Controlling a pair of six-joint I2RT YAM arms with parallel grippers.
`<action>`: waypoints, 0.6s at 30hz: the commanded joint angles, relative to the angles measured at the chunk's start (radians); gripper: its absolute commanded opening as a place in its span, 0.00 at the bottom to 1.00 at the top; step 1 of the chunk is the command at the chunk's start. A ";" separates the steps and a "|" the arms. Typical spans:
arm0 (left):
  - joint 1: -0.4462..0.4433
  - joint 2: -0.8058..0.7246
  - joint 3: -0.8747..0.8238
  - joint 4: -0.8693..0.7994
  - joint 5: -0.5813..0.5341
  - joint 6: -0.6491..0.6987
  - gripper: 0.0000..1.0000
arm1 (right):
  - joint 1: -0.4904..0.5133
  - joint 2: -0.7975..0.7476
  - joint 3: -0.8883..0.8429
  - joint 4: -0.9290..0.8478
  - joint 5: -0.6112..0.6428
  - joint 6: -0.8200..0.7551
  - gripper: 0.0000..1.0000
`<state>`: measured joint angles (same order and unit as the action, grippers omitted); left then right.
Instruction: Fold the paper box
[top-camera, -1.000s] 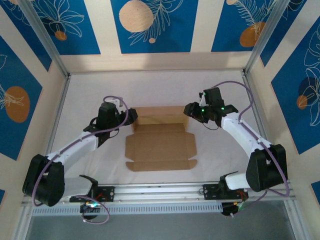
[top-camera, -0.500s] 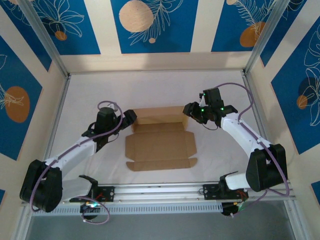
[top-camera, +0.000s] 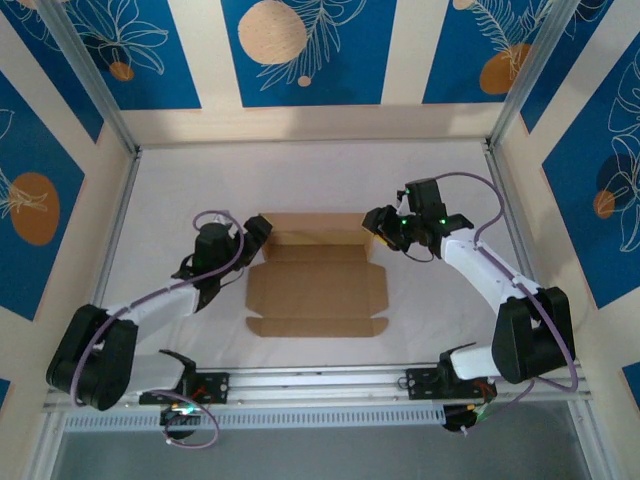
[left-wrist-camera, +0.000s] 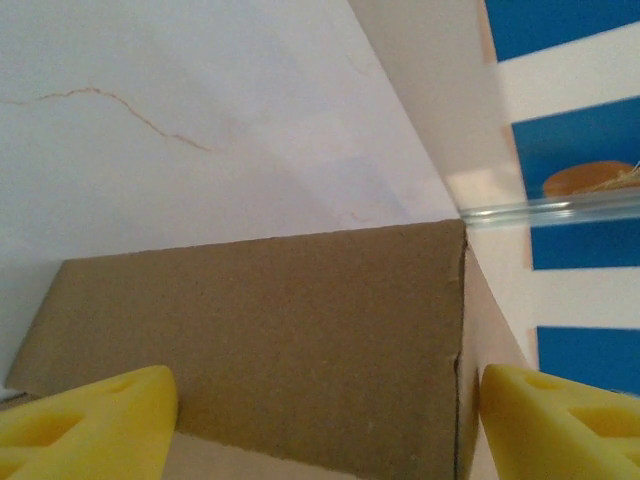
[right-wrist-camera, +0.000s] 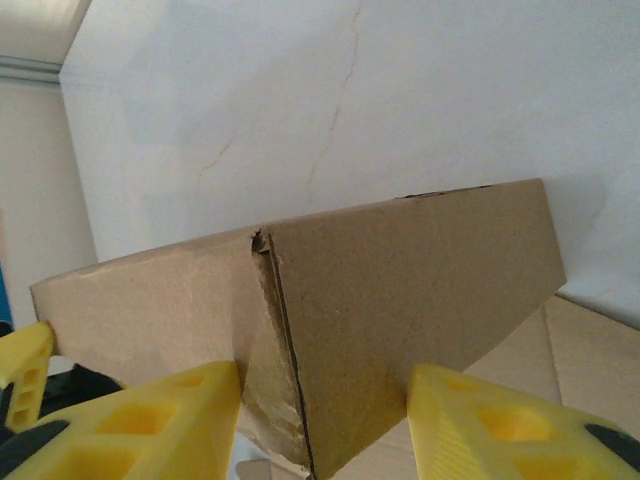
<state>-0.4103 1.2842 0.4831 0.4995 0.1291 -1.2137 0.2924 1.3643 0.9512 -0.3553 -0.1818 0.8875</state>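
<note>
Left fingers (left-wrist-camera: 90, 425) are seen spread wide and released, one at each side of the raised brown wall of the paper box (top-camera: 315, 290), at its upper left corner. Right fingers (right-wrist-camera: 150, 420) are part open astride its upper right corner, where the crease is crumpled. The box is placed at frame centre on the white worktop (top-camera: 320, 170), upper wall upright, main panel and lower flap flat. Bare worktop is left above it and at both sides.
</note>
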 joint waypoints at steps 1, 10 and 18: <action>-0.026 0.066 -0.048 0.194 -0.017 -0.114 0.75 | 0.020 -0.001 -0.031 0.047 -0.102 0.086 0.49; -0.074 0.161 -0.092 0.387 -0.061 -0.141 0.67 | 0.046 0.004 -0.054 0.096 -0.114 0.148 0.48; -0.078 0.139 -0.089 0.326 -0.074 -0.115 0.66 | 0.056 0.001 -0.099 0.182 -0.082 0.228 0.45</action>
<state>-0.4477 1.4281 0.4065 0.8680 -0.0132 -1.3258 0.3084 1.3632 0.8825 -0.2016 -0.2131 1.0542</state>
